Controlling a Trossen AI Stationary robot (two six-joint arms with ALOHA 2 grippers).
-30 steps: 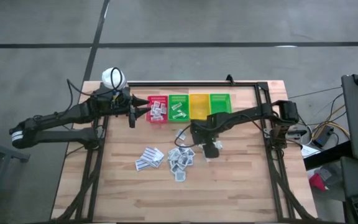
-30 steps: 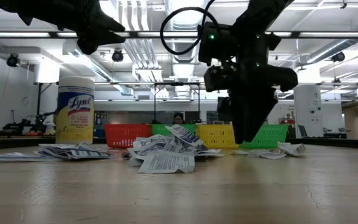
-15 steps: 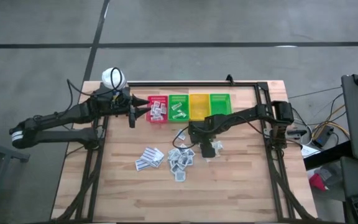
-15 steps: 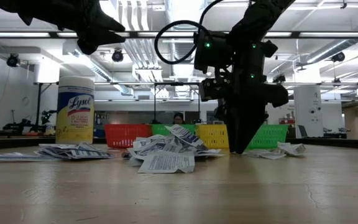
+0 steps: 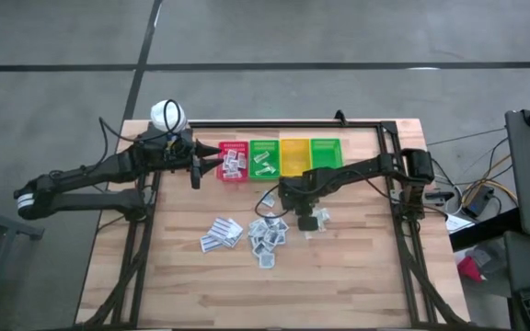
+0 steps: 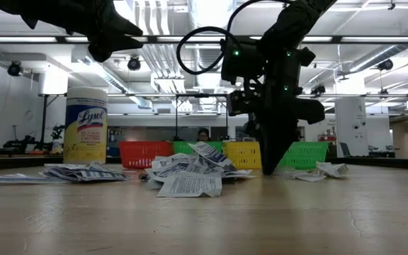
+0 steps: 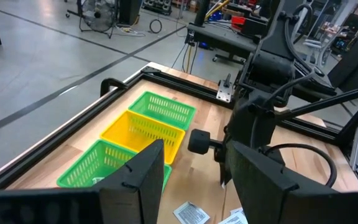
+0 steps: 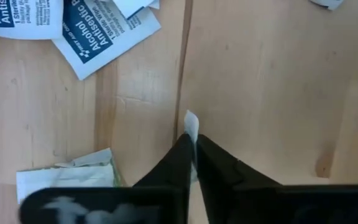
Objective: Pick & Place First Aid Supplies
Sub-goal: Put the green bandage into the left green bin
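Note:
The first aid supplies are small white sachets lying flat on the wooden table in two heaps (image 5: 221, 233) (image 5: 268, 234), with a few loose ones (image 5: 322, 218) to their right. Some lie in the red bin (image 5: 234, 160). My right gripper (image 5: 307, 221) (image 8: 192, 152) points down at the table, right of the heaps, shut on one thin white sachet (image 8: 191, 124). A green-printed sachet (image 8: 67, 175) lies flat beside its fingers. My left gripper (image 5: 205, 166) (image 7: 194, 186) hangs open and holds nothing, just left of the red bin. My right gripper pinches a white sachet between its two fingertips, coming from above and pointing down. The sachet stands on edge in the hold, and one corner (image 8: 191, 119) sticks out past the fingertips. In the low view the fingertips (image 6: 270, 170) reach the tabletop.
Four bins stand in a row at the far side: red, green (image 5: 264, 158), yellow (image 5: 294, 156), green (image 5: 326, 153). A yellow wipes canister (image 5: 167, 115) with a white cap stands at the far left corner. A black frame (image 5: 389, 138) borders the table. Bare wood lies toward the near edge.
My right gripper has come down to the tabletop, shifting slightly toward the heaps, and its fingers have closed together on a sachet there. The heaps lie as before.

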